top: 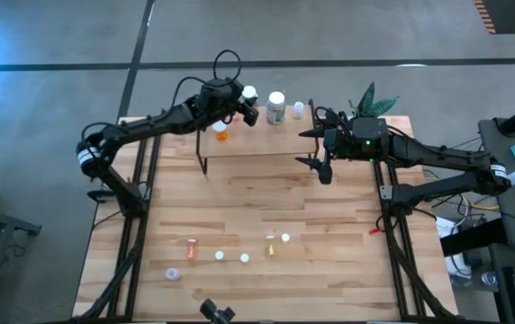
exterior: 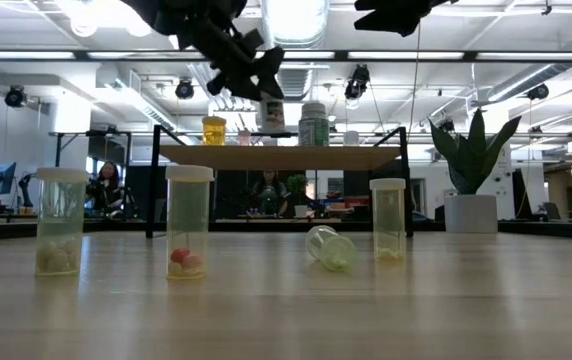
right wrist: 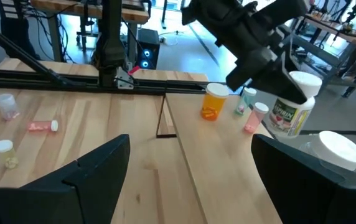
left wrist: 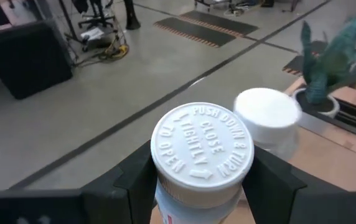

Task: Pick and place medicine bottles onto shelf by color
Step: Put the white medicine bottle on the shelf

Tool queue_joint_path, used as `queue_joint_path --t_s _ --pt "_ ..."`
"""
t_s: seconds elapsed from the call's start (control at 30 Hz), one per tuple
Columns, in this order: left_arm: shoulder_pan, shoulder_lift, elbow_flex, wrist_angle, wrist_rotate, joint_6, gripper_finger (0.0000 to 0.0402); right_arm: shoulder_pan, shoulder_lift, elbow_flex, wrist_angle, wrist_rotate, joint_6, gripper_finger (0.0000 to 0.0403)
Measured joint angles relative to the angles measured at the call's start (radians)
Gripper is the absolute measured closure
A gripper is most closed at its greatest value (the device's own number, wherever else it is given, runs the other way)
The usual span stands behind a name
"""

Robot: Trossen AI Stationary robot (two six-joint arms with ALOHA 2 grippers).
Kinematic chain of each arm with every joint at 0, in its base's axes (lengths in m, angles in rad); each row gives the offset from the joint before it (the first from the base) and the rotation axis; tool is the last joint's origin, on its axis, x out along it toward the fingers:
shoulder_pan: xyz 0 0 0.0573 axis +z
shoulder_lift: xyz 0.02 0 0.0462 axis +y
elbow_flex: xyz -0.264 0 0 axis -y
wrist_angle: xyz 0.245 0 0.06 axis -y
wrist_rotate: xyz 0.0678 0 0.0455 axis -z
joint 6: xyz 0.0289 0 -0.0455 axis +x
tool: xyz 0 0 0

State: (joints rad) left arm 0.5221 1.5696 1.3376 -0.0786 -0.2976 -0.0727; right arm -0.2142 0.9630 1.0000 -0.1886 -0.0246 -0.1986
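Over the far edge of the light-wood shelf (top: pixel 266 144), the left gripper (top: pixel 248 103) grips a white-capped bottle (left wrist: pixel 201 152) between its two dark fingers (left wrist: pixel 137 180), which press against opposite sides of the bottle just below the cap reading "PUSH DOWN & TURN". In the low view the held bottle (exterior: pixel 269 112) hangs at the shelf's top, beside a yellow bottle (exterior: pixel 214 130) and a larger white bottle with a green label (exterior: pixel 313 124) standing on the board. From above, an orange bottle (top: pixel 221 132) stands on the shelf near its left end, close to the left gripper, and the green-labelled bottle is just to the gripper's right.

The right gripper (top: pixel 319 148) hovers with its fingers spread wide and nothing between them, over the shelf's right end, near a potted plant (top: pixel 372 101). Well apart from both grippers, small clear bottles wait on the wooden table (top: pixel 329 261) near its front edge, some upright (exterior: pixel 189 220) and one on its side (exterior: pixel 329 247), with a pink bottle (top: pixel 191 246) lying among them.
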Motion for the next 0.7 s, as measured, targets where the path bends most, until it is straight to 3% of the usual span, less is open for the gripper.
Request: queue_joint_path --t_s 0.7 --pt "0.002 0.0 -0.119 0.128 0.002 0.0 0.0226 0.0 0.0 0.0 0.029 0.0 0.017 0.0077"
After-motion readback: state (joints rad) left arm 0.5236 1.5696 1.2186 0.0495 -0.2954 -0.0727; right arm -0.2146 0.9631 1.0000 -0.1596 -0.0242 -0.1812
